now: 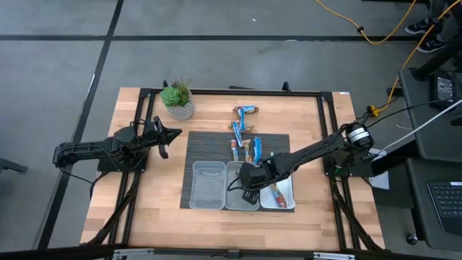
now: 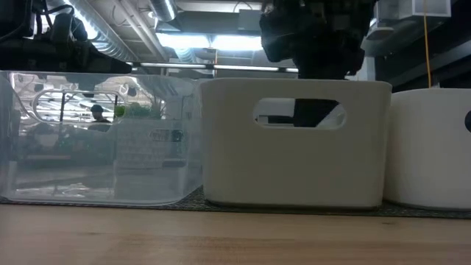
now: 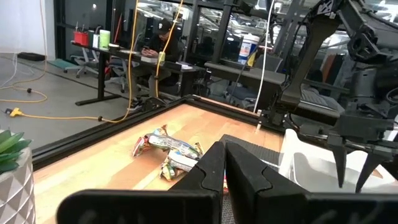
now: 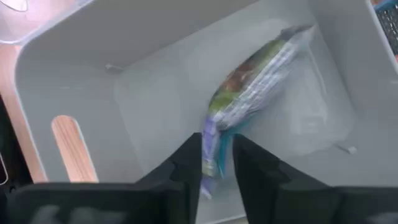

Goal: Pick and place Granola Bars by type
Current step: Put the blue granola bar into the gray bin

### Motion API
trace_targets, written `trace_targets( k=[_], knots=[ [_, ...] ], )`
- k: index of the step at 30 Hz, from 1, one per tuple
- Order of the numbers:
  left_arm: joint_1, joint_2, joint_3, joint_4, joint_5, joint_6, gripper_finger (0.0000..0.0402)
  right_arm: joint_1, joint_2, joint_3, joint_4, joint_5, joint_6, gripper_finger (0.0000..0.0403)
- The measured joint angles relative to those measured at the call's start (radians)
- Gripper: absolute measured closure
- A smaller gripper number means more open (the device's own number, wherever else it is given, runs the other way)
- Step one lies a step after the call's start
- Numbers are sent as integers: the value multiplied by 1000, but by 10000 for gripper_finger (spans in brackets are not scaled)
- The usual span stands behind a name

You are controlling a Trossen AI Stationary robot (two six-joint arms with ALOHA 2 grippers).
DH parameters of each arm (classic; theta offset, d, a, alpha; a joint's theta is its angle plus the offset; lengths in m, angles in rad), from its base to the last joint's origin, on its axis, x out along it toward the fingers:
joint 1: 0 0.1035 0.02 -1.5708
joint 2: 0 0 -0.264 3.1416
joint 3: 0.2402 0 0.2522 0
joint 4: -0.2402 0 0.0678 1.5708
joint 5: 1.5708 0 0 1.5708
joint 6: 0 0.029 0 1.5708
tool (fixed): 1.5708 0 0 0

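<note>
High view: a pale, planked wooden desk (image 1: 144,195) carries a dark ribbed mat (image 1: 193,155), on which three rectangular trays stand in a row, one clear (image 1: 207,185) and two white (image 1: 232,189) (image 1: 287,189). No brand name or other writing can be read on any wrapper or tray. Loose granola bars (image 1: 244,141), slim and crinkly in blue and orange-toned wrappers, lie in a cluster on the mat and on the bare wood beyond the trays; another bar (image 1: 278,195) with a red-orange wrapper lies in the rightmost white tray. A small green plant in a patterned pale pot (image 1: 178,101) stands near the far left corner.

The right hand (image 1: 249,193) hangs over the middle white tray. Right wrist view: its two dark fingers (image 4: 180,171) stand slightly apart, with the end of a glossy silvery-white bar (image 4: 249,93) printed in green and purple lying between the tips; the bar's far end lies against the tray's smooth matte floor. Whether the fingers grip the wrapper or merely flank it cannot be told.

Low view: the middle tray (image 2: 294,143) shows a rounded slot handle in its smooth wall, beside the transparent tray (image 2: 96,140).

The left hand (image 1: 164,137) waits above the desk left of the mat, its fingers (image 3: 249,180) pressed together on nothing.
</note>
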Motion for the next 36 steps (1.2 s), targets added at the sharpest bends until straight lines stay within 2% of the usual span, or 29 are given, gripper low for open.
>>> trace_targets(
  k=[4, 8, 12, 15, 17, 24, 27, 30, 36],
  knots=[
    [0, 0, 0, 0, 0, 0, 395, -2, -3, 22, -5, 0, 0, 251],
    [0, 0, 0, -2, 16, 0, 395, -2, -3, 67, -83, 10, -36, 211],
    [0, 0, 0, -23, 133, 0, 395, -2, -3, 135, -247, 120, -98, 193],
    [0, 0, 0, -35, 251, 0, 396, -7, -3, 181, -357, 225, -136, 191],
    [-1, 2, 0, -30, 284, 0, 395, -19, -4, 197, -398, 257, -143, 193],
    [-1, 2, 0, -31, 279, 0, 395, -97, -4, 208, -425, 237, -216, 193],
    [-1, 2, 0, -31, 279, 0, 395, -159, -18, 208, -459, 170, -219, 193],
    [-1, 2, 0, -30, 279, 0, 396, -223, -59, 208, -510, 119, -222, 193],
    [-1, 2, 0, -27, 279, 0, 395, -349, -185, 208, -542, 135, -221, 193]
  ],
)
